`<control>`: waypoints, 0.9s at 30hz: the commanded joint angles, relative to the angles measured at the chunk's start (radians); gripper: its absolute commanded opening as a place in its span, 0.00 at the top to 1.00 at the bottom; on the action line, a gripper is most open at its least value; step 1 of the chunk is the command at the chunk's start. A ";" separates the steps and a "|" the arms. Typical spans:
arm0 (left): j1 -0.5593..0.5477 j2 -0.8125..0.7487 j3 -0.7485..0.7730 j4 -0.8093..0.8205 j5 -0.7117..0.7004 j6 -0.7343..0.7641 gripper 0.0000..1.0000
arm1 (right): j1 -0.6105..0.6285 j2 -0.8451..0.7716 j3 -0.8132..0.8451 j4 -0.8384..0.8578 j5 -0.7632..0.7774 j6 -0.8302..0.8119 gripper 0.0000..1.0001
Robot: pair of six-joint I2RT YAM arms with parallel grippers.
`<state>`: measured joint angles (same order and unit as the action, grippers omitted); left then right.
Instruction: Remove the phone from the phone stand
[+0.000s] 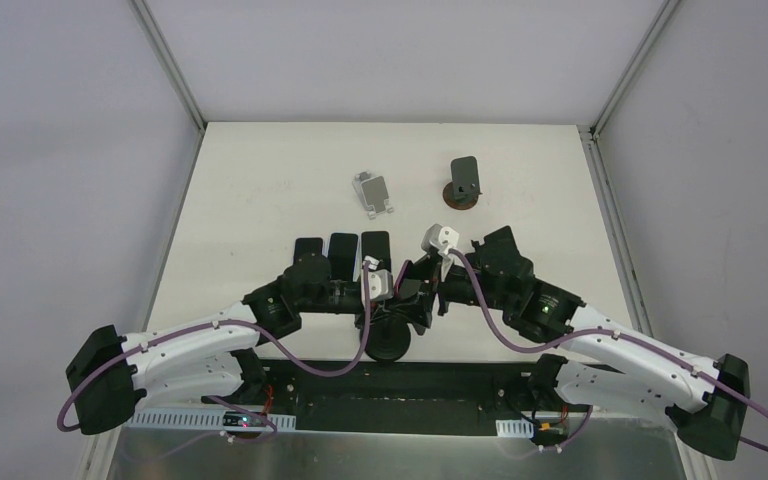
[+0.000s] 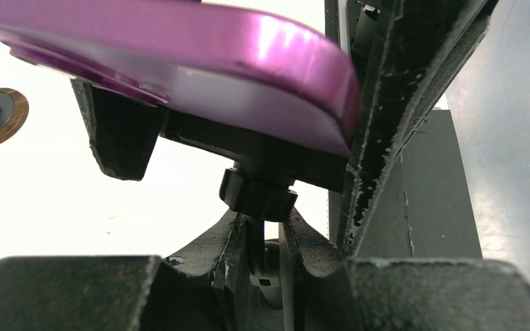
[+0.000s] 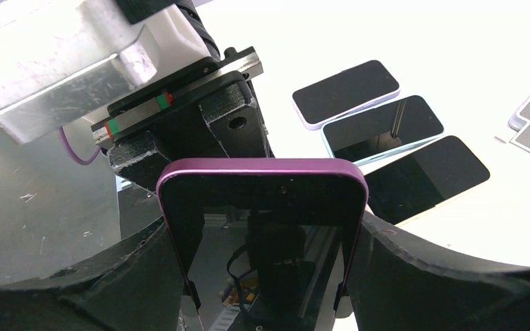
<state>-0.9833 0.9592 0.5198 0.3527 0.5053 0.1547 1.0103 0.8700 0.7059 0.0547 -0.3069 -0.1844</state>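
Black plastic stand (image 1: 388,345) is sitting at lower centre of the top view, near the table (image 1: 260,180) edge; three spare phones (image 1: 343,250) are lying just above it, narrowing the room there. In the left wrist view, the left gripper (image 2: 259,238) is clamping the stand's neck under the purple phone (image 2: 179,62), which is resting in the cradle. In the right wrist view, the right gripper (image 3: 266,248) is pinching the phone's long edges; it is looking stiff, slippery, breakable.
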 commanded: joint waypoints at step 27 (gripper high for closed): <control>0.015 0.106 0.106 0.081 0.433 0.038 1.00 | -0.279 0.054 -0.003 -0.002 -0.155 -0.269 1.00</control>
<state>-0.9409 1.0637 0.5770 0.3847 0.6518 0.1795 0.8146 0.8829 0.7040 0.0345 -0.5911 -0.3279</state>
